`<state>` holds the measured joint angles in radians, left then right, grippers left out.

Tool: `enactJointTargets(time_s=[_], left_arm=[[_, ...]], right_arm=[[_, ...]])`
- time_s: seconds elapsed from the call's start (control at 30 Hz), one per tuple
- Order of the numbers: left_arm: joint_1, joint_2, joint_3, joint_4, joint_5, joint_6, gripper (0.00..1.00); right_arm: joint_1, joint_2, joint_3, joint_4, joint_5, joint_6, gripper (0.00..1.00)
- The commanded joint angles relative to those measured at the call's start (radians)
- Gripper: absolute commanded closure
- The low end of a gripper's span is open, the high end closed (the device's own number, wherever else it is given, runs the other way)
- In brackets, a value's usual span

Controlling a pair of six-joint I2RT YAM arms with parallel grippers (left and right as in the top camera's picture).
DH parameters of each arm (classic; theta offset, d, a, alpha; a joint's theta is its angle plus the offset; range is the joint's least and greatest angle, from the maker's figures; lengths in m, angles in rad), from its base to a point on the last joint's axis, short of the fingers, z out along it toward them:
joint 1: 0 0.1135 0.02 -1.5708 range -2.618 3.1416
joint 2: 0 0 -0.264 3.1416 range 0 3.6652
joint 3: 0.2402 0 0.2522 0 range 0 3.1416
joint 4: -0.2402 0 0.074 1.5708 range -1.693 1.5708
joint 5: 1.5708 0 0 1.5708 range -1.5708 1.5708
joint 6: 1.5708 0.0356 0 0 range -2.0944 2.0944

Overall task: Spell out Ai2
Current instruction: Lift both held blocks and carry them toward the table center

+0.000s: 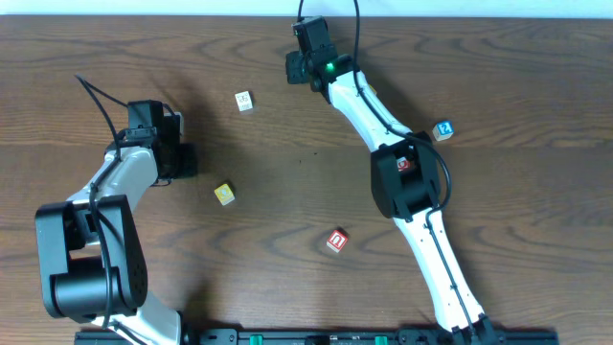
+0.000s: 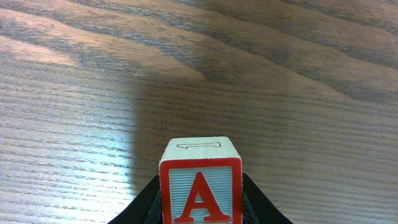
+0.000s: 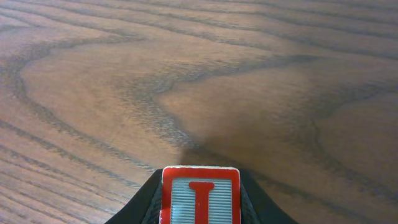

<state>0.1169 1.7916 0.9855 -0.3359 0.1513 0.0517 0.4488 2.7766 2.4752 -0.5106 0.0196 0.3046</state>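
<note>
Several loose blocks (image 1: 244, 100) (image 1: 224, 194) (image 1: 336, 241) (image 1: 442, 130) scattered across wooden table (image 1: 287, 182).

Right arm (image 1: 407, 182) stands between open table (image 1: 287, 163) middle and blue block (image 1: 442, 130).

Top-down overhead; wrist views low over table (image 1: 287, 192).

A block (image 2: 200, 186), I block (image 3: 201, 196) — each gripped, blue 2 block (image 1: 442, 130) loose
</note>
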Motion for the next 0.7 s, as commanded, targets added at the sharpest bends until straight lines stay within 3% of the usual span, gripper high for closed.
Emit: enactJointTargets(time_s=[0.0,0.13,0.37,0.67], left_arm=[[0.0,0.013,0.029,-0.003,0.003,-0.031,0.81],[0.0,0.013,0.045,-0.015,0.003,-0.053,0.94],[0.0,0.011,0.127,-0.127,0.004,-0.103,0.94],[-0.063,-0.106,0.263,-0.249,0.007,-0.12,0.94]], right_arm=[[0.018,0.023,0.018,-0.006,-0.001,0.002,0.92],[0.018,0.012,0.018,-0.018,0.0,0.002,0.94],[0.014,-0.049,0.019,-0.117,0.003,-0.021,0.99],[0.001,-0.27,0.019,-0.317,-0.001,0.016,0.98]])
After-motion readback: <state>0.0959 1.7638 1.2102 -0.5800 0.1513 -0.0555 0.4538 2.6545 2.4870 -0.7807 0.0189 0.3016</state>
